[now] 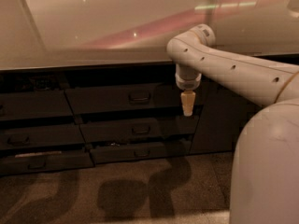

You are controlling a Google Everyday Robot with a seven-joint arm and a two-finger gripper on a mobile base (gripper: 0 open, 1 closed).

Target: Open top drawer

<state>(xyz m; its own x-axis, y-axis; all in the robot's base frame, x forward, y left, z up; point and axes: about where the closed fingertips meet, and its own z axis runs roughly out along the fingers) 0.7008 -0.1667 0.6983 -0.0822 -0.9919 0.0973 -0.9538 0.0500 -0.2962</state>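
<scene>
Top drawer [107, 100], long axis horizontal, facing camera; gripper [188, 110] at right end, jaws wide open.
</scene>
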